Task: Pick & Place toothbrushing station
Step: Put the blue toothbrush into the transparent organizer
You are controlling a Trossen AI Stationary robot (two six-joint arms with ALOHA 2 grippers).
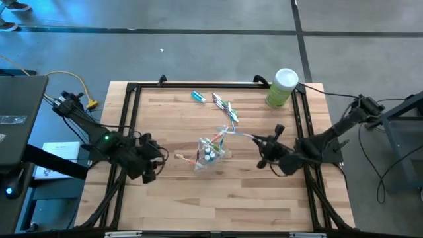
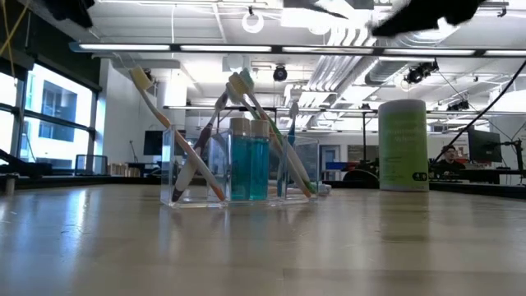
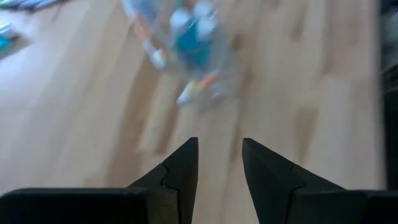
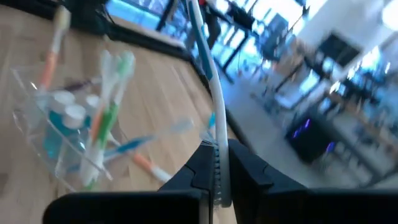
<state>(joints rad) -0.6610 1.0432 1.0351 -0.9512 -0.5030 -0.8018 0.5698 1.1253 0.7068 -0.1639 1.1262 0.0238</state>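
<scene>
We judge the job well past halfway. The clear cup stands near the middle of the table and already holds several toothbrushes, leaning out over its rim, along with at least two toothpaste tubes set upright with white caps on top. Some pieces wait outside the cup: a loose tube lies toward twelve o'clock from it, and a small bunch of loose brushes lies just at three o'clock of that tube.

The right tool hangs at about three o'clock from the cup, its fingers pinched on a white and blue brush whose long shaft runs out toward the cup; we cannot tell whether its far end has reached the rim. Dropping this brush in seems to be the step in hand, and the loose pieces come after.

The left tool waits at nine o'clock from the cup, its fingers a narrow gap apart and holding nothing.

The brushes are slim and many-coloured, orange, green, blue and white. The cup is see-through, with straight flat walls in the low view. A tall green canister with a white lid stands at the table's far right corner, well apart from the rest.
</scene>
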